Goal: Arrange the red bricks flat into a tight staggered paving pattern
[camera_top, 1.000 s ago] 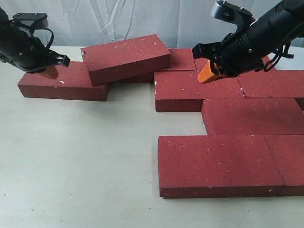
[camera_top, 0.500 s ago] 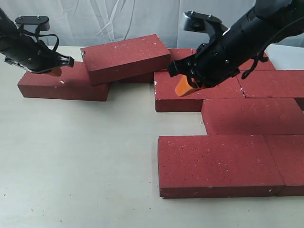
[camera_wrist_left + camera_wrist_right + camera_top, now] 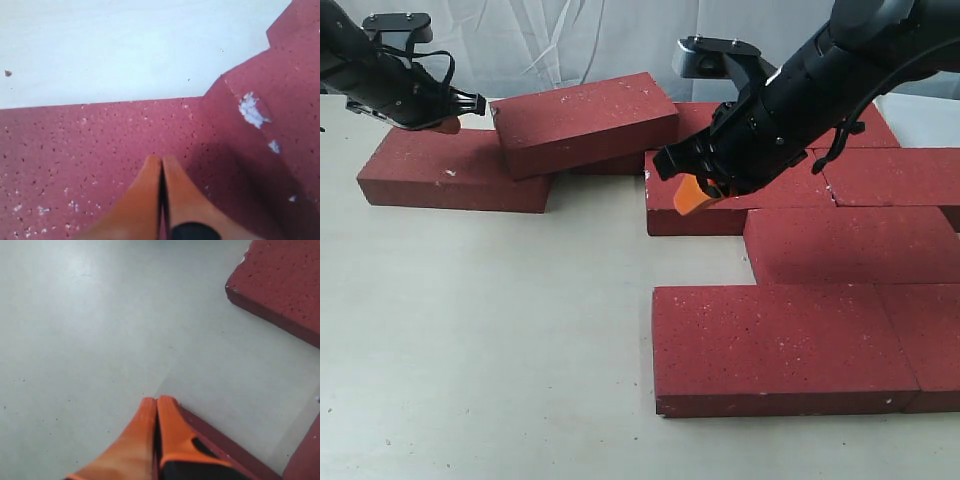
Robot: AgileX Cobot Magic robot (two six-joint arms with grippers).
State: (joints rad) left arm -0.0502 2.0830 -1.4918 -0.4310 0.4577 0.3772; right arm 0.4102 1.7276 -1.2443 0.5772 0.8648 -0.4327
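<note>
1. A pale desk (image 3: 470, 330) is shown in the exterior view, with red bricks (image 3: 780, 345) spread over it. They are dark red slabs, rough and flecked with white.
2. On the right side, several of the bricks are laid flat and packed close, edge against edge, in staggered rows.
3. On the left, a single flat brick (image 3: 450, 172) is set well apart from that group.
4. A tilted brick (image 3: 582, 120) is propped at a slant between the two, with its left end resting on the right end of the single flat brick. What carries its other end is hidden.
5. The left fingers (image 3: 442, 125), tipped in orange, are clenched tight with nothing between them. They are held over the far edge of the single flat brick, just beside the tilted brick's left end. Whether they touch the brick cannot be told.
6. The right fingers (image 3: 688, 196) are likewise pressed together and empty. They are held above the far left corner of the nearest paved brick (image 3: 720, 205) — in the right wrist view the tips are seen at that brick's edge, with bare desk beyond.
</note>
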